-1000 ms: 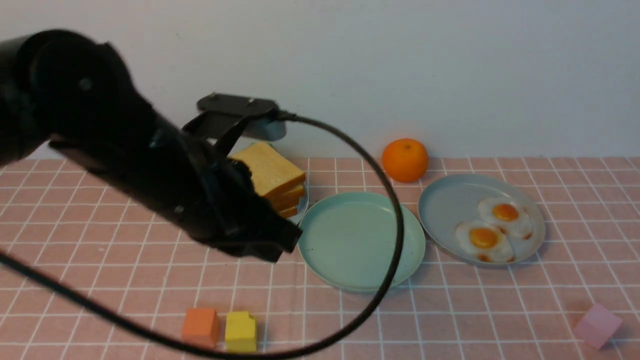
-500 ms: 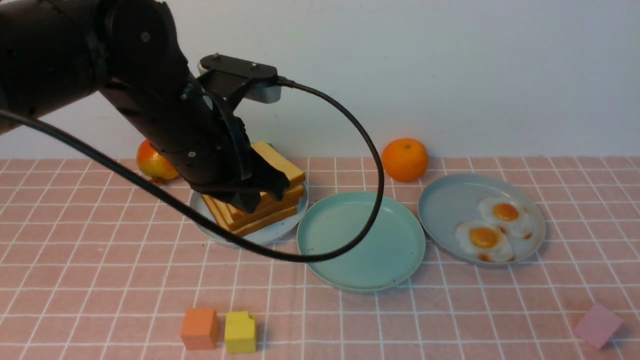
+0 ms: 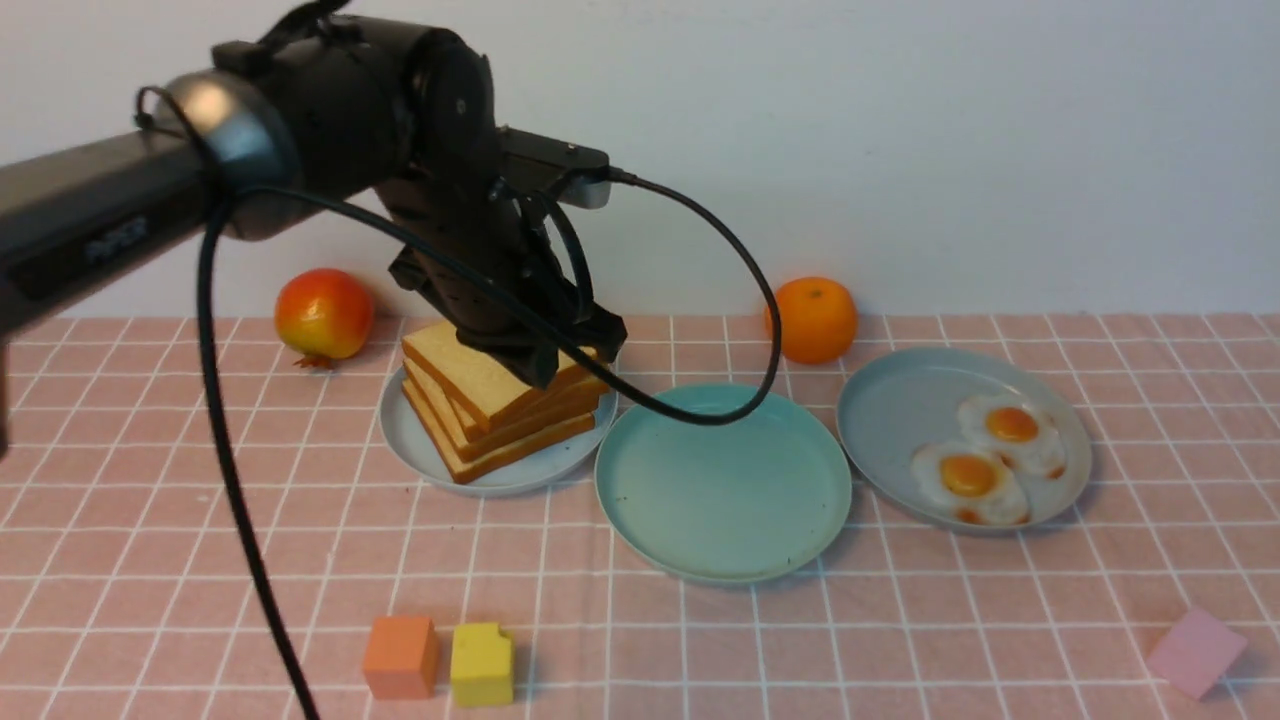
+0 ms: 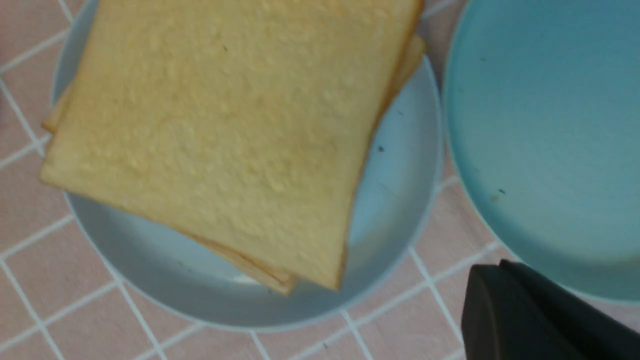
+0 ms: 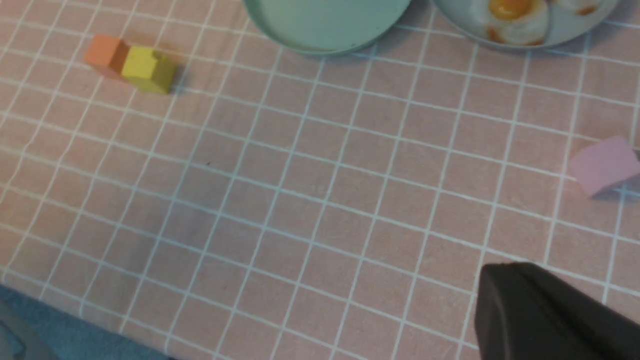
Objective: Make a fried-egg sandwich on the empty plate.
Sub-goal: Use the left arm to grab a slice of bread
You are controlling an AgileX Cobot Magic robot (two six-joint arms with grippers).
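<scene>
A stack of toast slices (image 3: 480, 392) lies on a pale grey-blue plate (image 3: 500, 472) at the middle left. The empty mint-green plate (image 3: 722, 480) sits just to its right. Two fried eggs (image 3: 968, 478) lie on another grey-blue plate (image 3: 900, 400) further right. My left gripper (image 3: 545, 368) hangs shut and empty over the right side of the toast stack. In the left wrist view the top toast (image 4: 225, 135) fills the upper left of the frame, and the shut gripper (image 4: 502, 262) shows between the two plates. My right gripper (image 5: 515, 265) is shut over bare cloth, out of the front view.
A red-yellow fruit (image 3: 323, 312) and an orange (image 3: 810, 318) stand by the back wall. An orange cube (image 3: 400, 655) and a yellow cube (image 3: 481, 662) sit near the front edge, with a pink cube (image 3: 1195, 650) at the front right. The left arm's black cable (image 3: 700, 250) loops over the mint plate.
My left arm has swung away from the camera and back over the toast stack, uncovering the red-yellow fruit and the toast plate. Plates, eggs and cubes have not moved.
</scene>
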